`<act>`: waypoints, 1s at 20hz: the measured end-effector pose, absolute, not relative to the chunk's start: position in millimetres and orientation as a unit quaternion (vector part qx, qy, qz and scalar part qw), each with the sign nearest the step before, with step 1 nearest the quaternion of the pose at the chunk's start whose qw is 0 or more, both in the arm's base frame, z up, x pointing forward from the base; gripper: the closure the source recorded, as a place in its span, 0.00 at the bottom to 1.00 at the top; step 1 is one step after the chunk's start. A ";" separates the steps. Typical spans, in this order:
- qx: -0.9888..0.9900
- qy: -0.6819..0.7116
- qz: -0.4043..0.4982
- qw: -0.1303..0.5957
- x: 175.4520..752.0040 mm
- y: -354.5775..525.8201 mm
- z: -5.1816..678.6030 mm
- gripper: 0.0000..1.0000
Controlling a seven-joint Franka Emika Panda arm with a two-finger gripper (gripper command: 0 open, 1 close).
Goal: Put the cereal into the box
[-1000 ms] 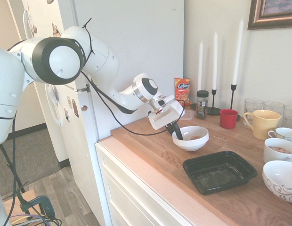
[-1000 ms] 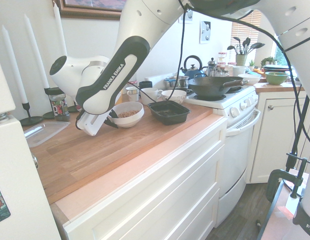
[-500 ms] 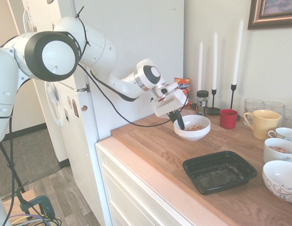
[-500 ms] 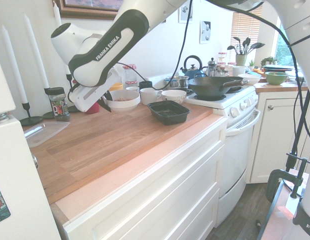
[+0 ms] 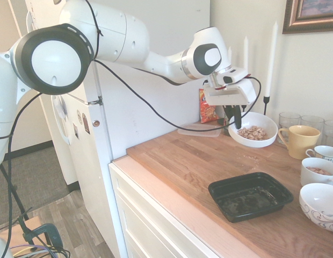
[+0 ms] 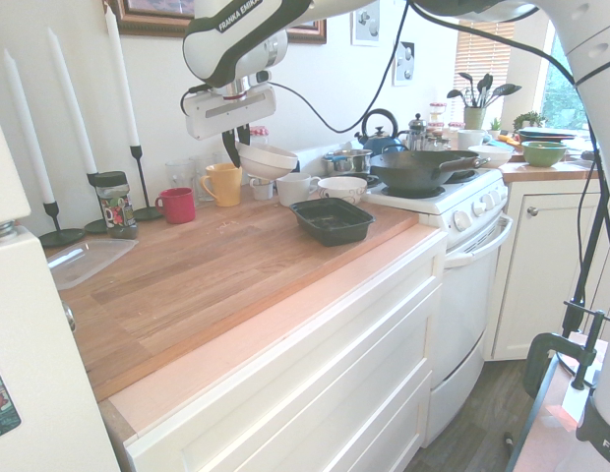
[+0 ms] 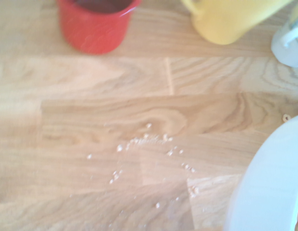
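Our fingers (image 5: 238, 116) pinch the rim of the round white bowl (image 5: 269, 125), the small tan cereal rings (image 5: 253, 133) inside; we carry it level, tipping only above the shallow black plastic tray (image 5: 251, 215).

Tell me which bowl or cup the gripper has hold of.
The round white bowl with cereal in it: the gripper pinches its rim, lifted off the counter. The other bowls and cups stand ungripped.

- Shallow black rectangular plastic box (image 5: 251, 200): upright on the bench (image 5: 180, 164).
- Small tan ring-shaped cereal (image 5: 253, 133): heaped in a raised white bowl (image 5: 270, 128), at the box's twelve o'clock, first exterior view.
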State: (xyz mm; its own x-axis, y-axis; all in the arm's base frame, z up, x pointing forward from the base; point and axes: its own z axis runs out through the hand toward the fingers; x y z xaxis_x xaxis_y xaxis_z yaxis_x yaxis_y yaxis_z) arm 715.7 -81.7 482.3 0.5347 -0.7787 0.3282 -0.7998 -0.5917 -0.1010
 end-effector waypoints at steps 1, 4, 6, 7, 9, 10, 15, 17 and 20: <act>0.877 -0.452 0.163 0.009 714.2 -88.8 484.5 1.00; 0.878 -0.454 0.142 -0.048 707.8 -103.8 492.5 1.00; 0.877 -0.456 0.133 -0.072 699.6 -110.1 500.1 1.00; 0.876 -0.458 0.130 -0.081 693.3 -113.6 505.6 1.00; 0.875 -0.459 0.118 -0.102 677.0 -121.7 514.2 1.00; 0.875 -0.459 0.110 -0.110 668.2 -126.6 516.1 1.00; 0.868 -0.468 0.069 -0.150 639.1 -156.9 494.2 1.00; 0.864 -0.473 0.060 -0.161 634.0 -167.2 485.1 1.00; 0.859 -0.473 0.049 -0.191 629.2 -177.8 483.0 1.00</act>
